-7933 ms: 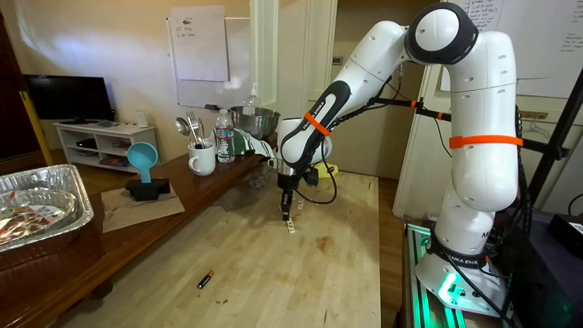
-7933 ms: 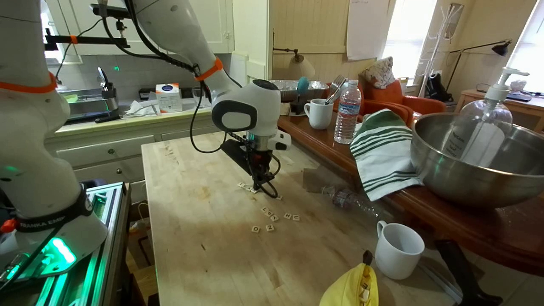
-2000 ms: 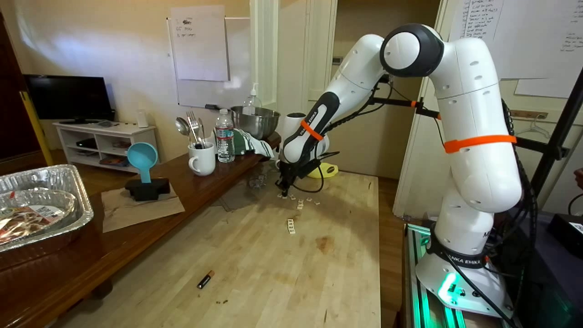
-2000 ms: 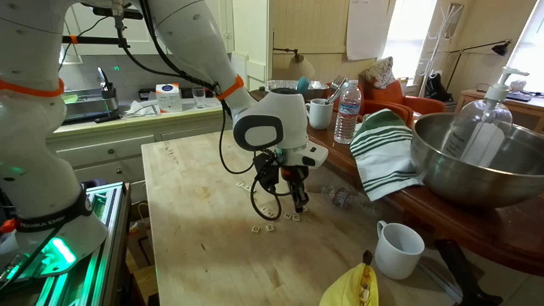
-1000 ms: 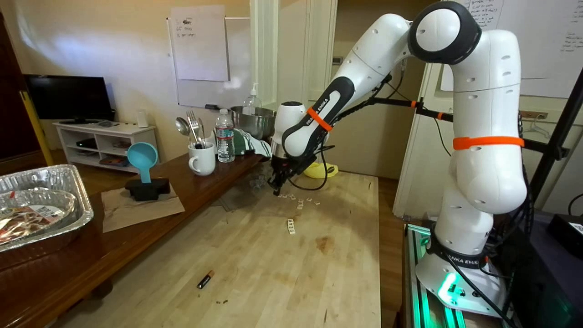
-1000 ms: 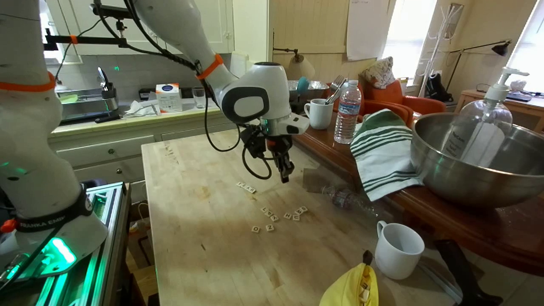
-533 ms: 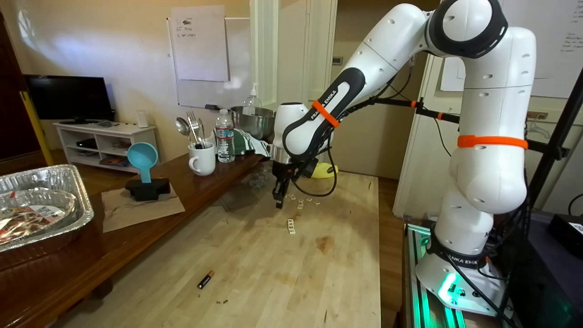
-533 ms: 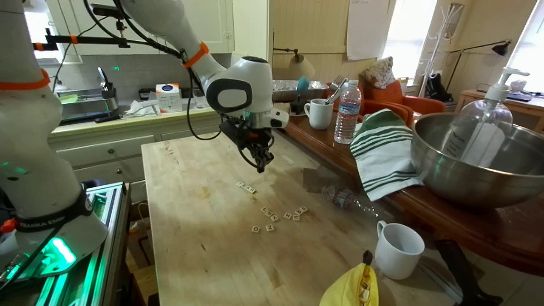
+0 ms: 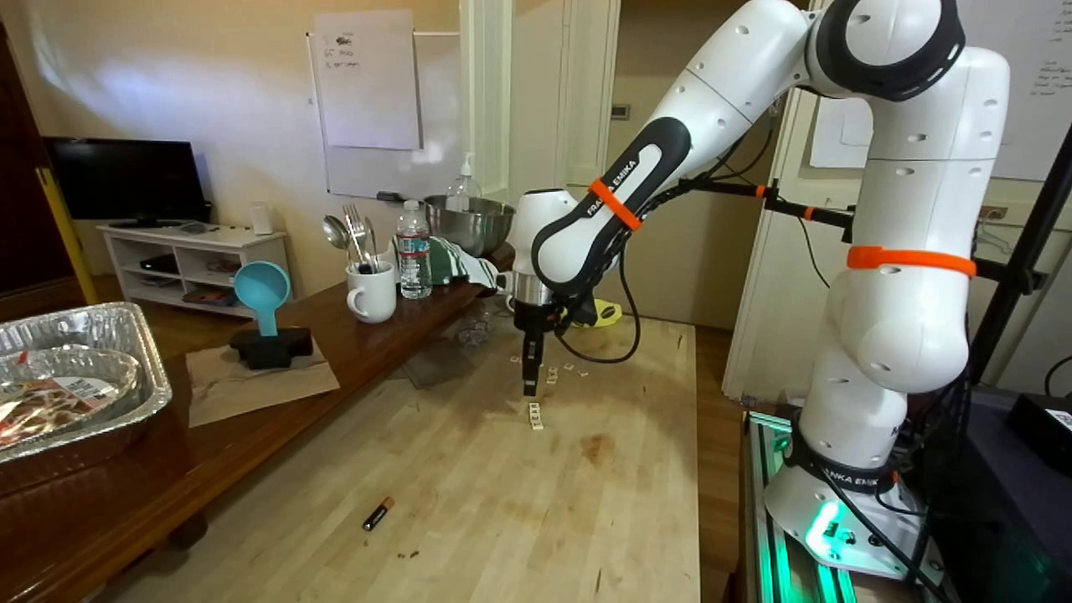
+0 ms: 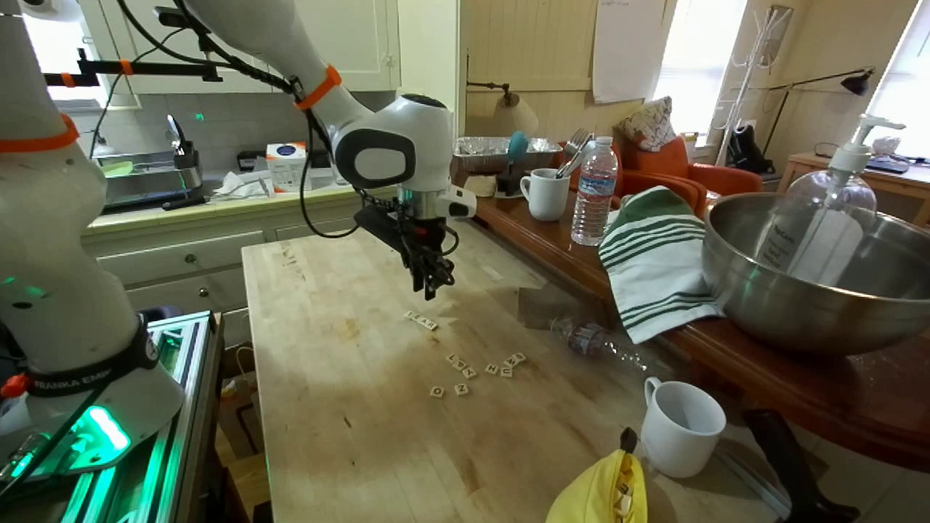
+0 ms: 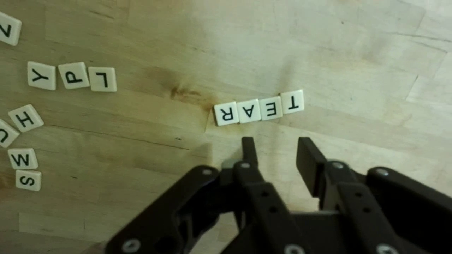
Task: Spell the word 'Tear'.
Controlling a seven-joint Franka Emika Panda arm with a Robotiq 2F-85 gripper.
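Tear tiles (image 11: 265, 108): four, side by side on desk (image 9: 502, 502), T set slightly off line. Hand (image 11: 277, 151): one, above desk near Tear tiles, jaws parted. Y, P and L tiles (image 11: 73, 75): in line, apart from Tear tiles. Battery (image 9: 378, 513): on desk.

The cream tiles (image 11: 256, 107) are lettered in black, the white towel (image 10: 658, 270) striped green.
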